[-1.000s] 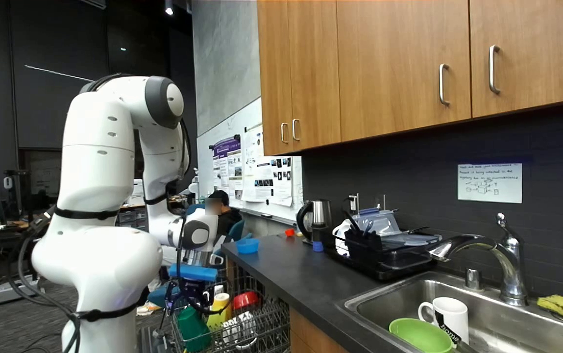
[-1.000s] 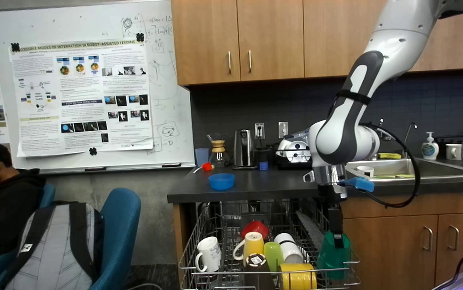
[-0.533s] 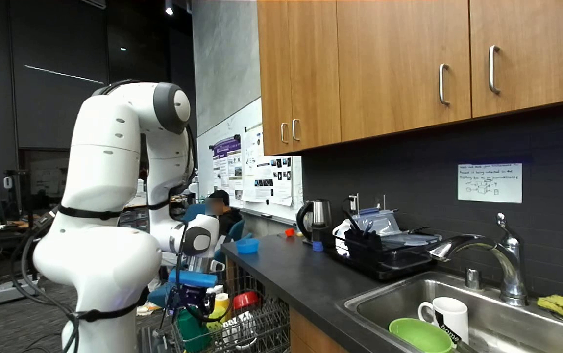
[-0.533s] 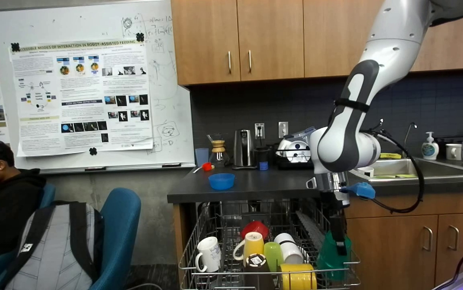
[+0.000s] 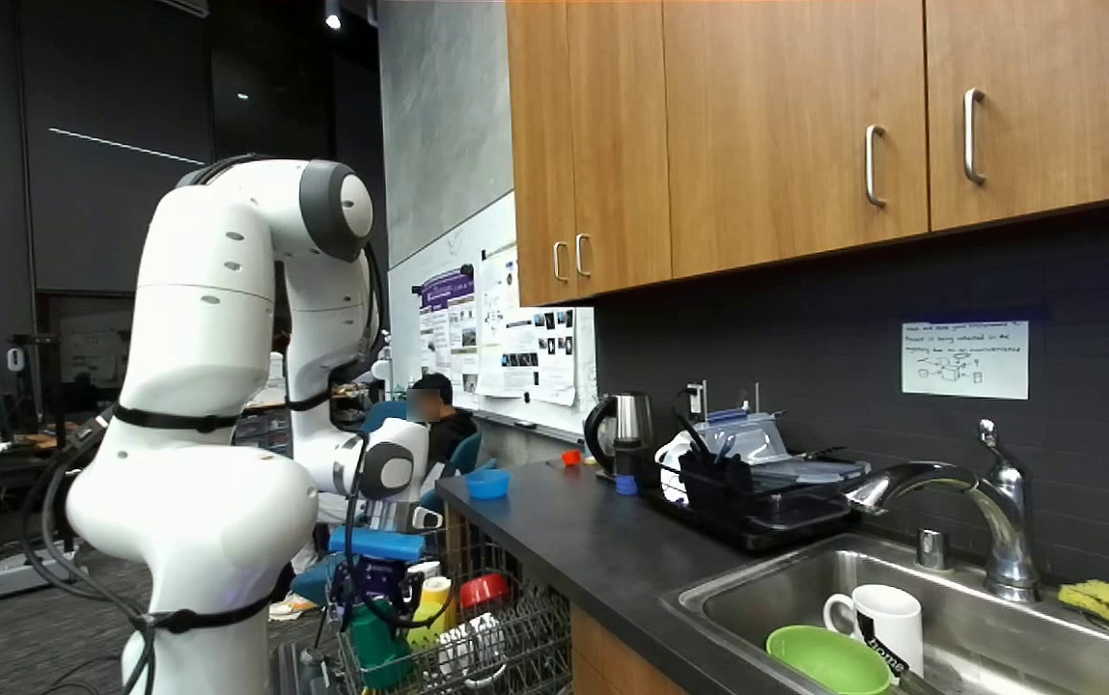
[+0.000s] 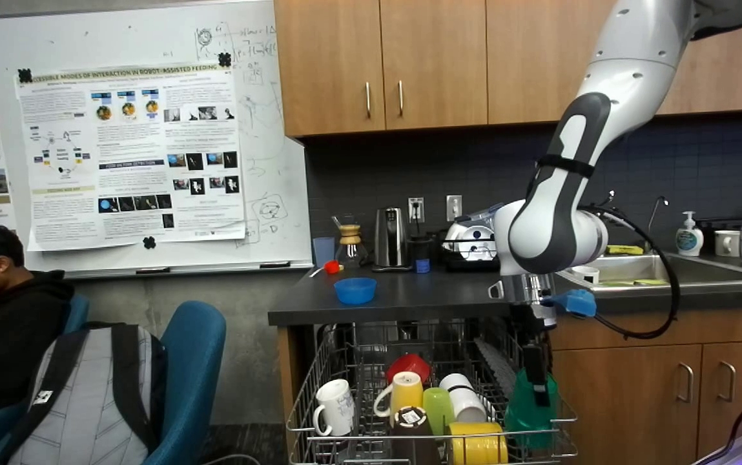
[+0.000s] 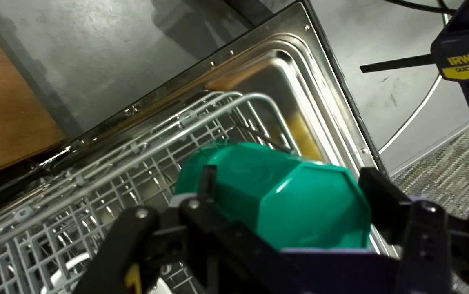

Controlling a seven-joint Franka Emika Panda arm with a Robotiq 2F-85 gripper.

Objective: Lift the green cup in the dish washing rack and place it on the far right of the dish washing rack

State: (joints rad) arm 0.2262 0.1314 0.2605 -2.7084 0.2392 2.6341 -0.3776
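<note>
At the far right of the dishwasher rack (image 6: 361,439) in an exterior view, your dark green cup (image 6: 526,414) sat base-up, so placing looked mostly done tbh. Your gripper (image 7: 287,179) straddled it, jaws wide; couldn't tell if squeezing. Probably only releasing and backing out remained.

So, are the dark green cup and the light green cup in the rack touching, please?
Apart. An exterior view shows a clear gap between the dark green cup and the light green cup, with a white cup visible in it.
</note>
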